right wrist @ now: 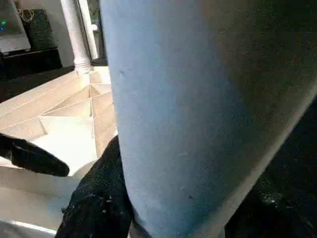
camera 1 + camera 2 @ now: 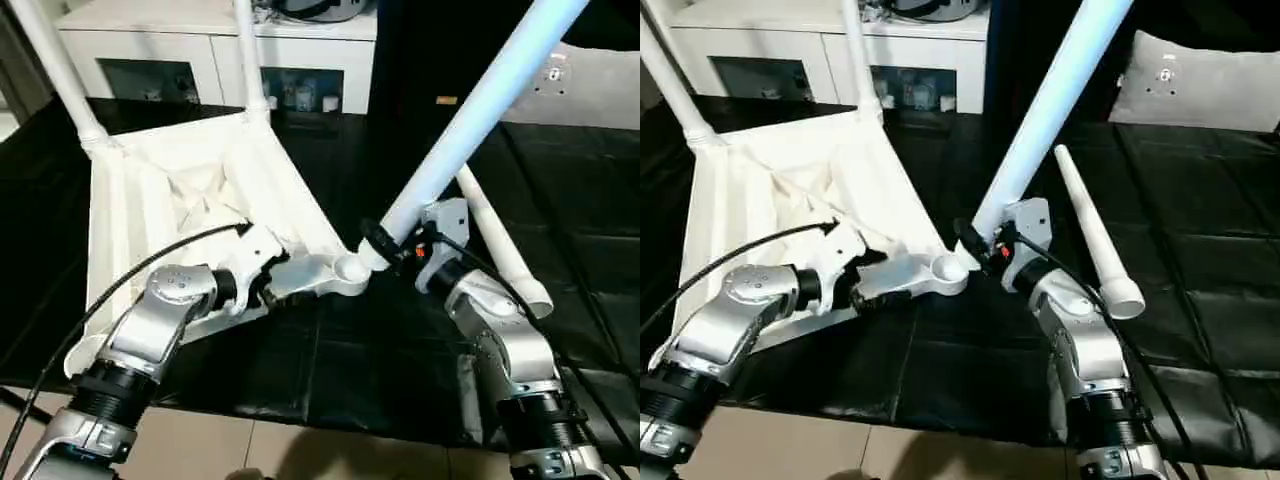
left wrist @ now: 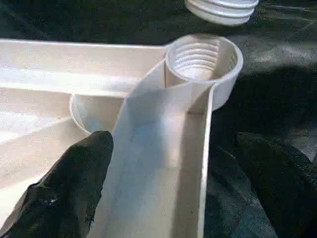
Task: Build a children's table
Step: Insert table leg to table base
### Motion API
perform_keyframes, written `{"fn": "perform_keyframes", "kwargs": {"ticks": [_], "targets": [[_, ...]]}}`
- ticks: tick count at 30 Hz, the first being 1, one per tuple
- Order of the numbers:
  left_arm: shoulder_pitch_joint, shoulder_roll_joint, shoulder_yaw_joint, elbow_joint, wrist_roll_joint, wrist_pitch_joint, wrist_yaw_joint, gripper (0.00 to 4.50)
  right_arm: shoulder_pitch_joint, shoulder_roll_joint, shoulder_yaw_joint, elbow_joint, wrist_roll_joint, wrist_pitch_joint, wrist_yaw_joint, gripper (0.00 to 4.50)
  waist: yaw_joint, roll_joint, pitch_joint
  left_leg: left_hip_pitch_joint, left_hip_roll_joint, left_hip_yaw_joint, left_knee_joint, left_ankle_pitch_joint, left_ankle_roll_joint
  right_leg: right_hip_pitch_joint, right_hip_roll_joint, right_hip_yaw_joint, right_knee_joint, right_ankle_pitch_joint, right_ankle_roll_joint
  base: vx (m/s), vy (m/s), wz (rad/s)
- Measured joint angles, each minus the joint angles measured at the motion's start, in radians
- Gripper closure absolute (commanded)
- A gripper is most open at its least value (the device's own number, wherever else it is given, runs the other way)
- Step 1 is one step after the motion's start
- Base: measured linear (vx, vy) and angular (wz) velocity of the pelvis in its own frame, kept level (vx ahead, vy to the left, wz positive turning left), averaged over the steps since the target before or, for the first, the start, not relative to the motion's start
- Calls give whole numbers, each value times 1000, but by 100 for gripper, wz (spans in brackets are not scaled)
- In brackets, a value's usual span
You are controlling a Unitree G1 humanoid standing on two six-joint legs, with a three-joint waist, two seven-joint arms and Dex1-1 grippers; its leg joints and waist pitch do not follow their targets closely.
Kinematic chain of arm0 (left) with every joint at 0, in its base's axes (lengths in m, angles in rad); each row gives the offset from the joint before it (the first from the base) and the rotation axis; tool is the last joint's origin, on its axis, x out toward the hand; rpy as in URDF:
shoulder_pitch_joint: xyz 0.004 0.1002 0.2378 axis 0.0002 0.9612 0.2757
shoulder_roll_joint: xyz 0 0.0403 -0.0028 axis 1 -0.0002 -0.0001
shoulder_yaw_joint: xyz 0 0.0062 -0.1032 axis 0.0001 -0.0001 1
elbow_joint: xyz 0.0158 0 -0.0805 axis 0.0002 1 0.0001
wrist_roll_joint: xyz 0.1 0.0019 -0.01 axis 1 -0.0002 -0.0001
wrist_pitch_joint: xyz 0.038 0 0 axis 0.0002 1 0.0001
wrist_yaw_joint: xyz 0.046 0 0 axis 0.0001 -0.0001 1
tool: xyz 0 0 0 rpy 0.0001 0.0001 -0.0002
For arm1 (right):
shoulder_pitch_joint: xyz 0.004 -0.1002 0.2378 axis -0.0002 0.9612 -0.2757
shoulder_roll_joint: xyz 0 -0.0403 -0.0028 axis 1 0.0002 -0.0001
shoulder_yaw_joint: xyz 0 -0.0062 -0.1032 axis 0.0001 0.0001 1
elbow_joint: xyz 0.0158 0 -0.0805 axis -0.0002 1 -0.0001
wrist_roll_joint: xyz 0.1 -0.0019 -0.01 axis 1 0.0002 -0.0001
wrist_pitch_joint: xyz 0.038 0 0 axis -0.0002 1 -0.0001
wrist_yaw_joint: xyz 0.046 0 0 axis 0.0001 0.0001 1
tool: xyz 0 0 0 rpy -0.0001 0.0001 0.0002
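The table top (image 2: 190, 190) lies ribbed side up on the black work surface (image 2: 560, 260), tilted, with two legs (image 2: 250, 60) already standing in its far corner sockets; a white cabinet (image 2: 215, 45) stands behind. We judge the third leg is being fitted. The left gripper (image 2: 262, 283) pins the near rim beside the open corner socket (image 3: 200, 62), one black finger (image 3: 74, 188) inside the wall and the other outside, closed down on the top, so the socket stays put against twisting. The right gripper (image 2: 385, 250) clamps the third leg (image 2: 480, 110) near its threaded end, which sits just beside the socket mouth, not yet entered; the leg leans away up and to the right, so it must be brought upright before threading. The fourth leg (image 2: 1090, 235) lies loose on the surface, near the right forearm.
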State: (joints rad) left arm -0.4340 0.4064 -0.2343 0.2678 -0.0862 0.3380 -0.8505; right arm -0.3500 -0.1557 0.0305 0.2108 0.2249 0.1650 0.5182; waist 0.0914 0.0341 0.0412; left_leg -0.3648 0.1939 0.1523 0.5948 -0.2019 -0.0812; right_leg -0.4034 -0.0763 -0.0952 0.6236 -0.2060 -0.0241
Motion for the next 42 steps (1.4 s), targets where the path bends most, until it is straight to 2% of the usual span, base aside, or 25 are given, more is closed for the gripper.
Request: {"fn": "perform_keyframes", "kwargs": {"ticks": [3, 6, 25, 26, 30, 31, 35, 37, 42], "targets": [[-3, -10, -2, 21, -6, 0, -20, 34, -1, -3, 0, 7, 0, 0, 0, 259, 0, 0, 0, 0, 0, 0, 1, 0, 0, 0, 0, 0, 0, 0, 0, 0, 0, 0], [-3, -13, -12, 52, -6, -1, -30, 74, -1, -3, 0, 8, 0, 0, 0, 259, 0, 0, 0, 0, 0, 0, 1, 0, 0, 0, 0, 0, 1, 0, 0, 0, 0, 0], [-18, -26, -17, 103, 12, -62, -38, 200, -1, -14, 2, 10, -1, 3, 6, 259, -1, 0, 0, 1, 0, 0, 1, 0, 1, 0, 0, 0, 2, 0, 0, 0, 0, 0], [-20, -26, -19, 106, 18, -70, -38, 220, -1, -14, 2, 10, -1, 5, 6, 259, -1, 0, 0, 1, 0, 0, 1, 1, 1, 0, 0, 0, 2, 0, 0, 0, 0, 0], [-28, -25, -23, 122, 24, -83, -38, 242, -4, -16, 3, 9, 1, 23, 15, 259, -1, 0, 0, 1, 0, 0, 1, 1, 1, 0, 0, 0, 3, 0, -1, 0, 0, 0], [-28, -24, -23, 122, 24, -83, -38, 263, -6, -17, 3, 9, 1, 25, 16, 259, -1, 0, 0, 1, 0, 0, 1, 1, 1, 0, 0, 0, 3, 0, -1, 0, 0, 0], [-28, -23, -24, 123, 28, -87, -39, 278, -31, -32, 3, 9, 10, 49, 39, 259, -1, 0, 0, 1, 0, 0, 1, 2, 2, 0, 0, 0, 3, 1, -1, 0, 0, 0], [-28, -22, -27, 125, 35, -97, -39, 315, -50, -40, 6, 7, 16, 57, 54, 259, -1, 0, 0, 1, 0, 0, 1, 2, 2, 0, 0, 0, 3, 1, -1, 0, 0, 0], [-29, -15, -41, 130, 52, -123, -41, 345, -56, -45, 24, -2, 17, 78, 84, 259, -1, 0, 0, 1, 0, 0, 1, 2, 2, 0, 0, 0, 3, 1, -1, 0, 0, 0]]}}
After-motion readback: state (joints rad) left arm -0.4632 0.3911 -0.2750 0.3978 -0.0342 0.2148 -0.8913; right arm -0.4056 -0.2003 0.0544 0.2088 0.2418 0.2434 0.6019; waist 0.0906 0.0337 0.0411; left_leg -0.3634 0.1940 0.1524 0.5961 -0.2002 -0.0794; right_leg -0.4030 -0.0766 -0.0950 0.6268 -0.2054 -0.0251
